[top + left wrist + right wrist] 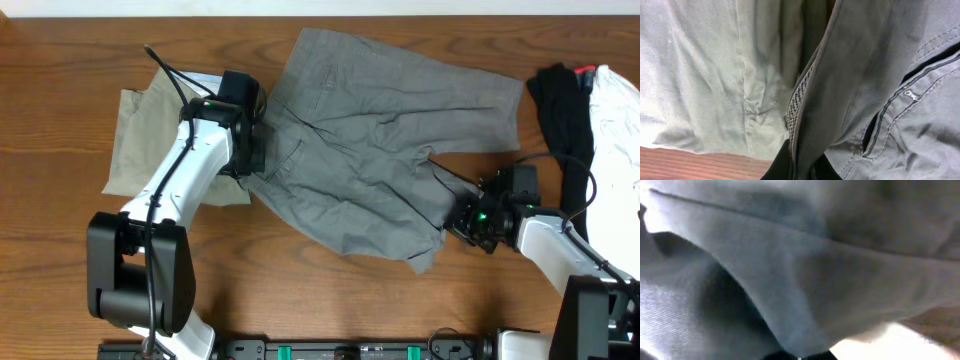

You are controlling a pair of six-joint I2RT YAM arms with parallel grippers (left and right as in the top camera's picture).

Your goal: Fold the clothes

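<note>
Step in hand: the grey shorts (380, 150) are taken hold of at two ends, so that a leg can be drawn out, with no fold laid yet.
Left gripper (252, 140): closed on the waist end of the grey shorts; in its wrist view the waistband edge, with its checked lining (797, 97), runs straight down between the fingers.
Right gripper (462, 216): closed tight on the hem of the nearer leg; in its wrist view a ridge of grey cloth is seen running down to the fingertips, though the picture is blurred.
Place of the shorts: spread flat on the table (60, 60) between the two grippers, with the farther leg stretched out beyond the right gripper.
Look of the shorts: mid-grey woven cloth, creased across the seat and legs; a dark-edged pocket (890, 120) is seen just right of the left gripper's fingers.
Next move, as judged: the left gripper would stay still on the waist end, while the right one lets go and grips again to draw the leg out toward the right. An even pull is called for, or the hem may slip.
Beside the left gripper: khaki shorts (135, 140) lie under the left arm, touching the grey waistband; these should not be dragged along.
Beyond the right gripper: a black garment (560, 100) and a white garment (618, 110) are heaped apart.
</note>
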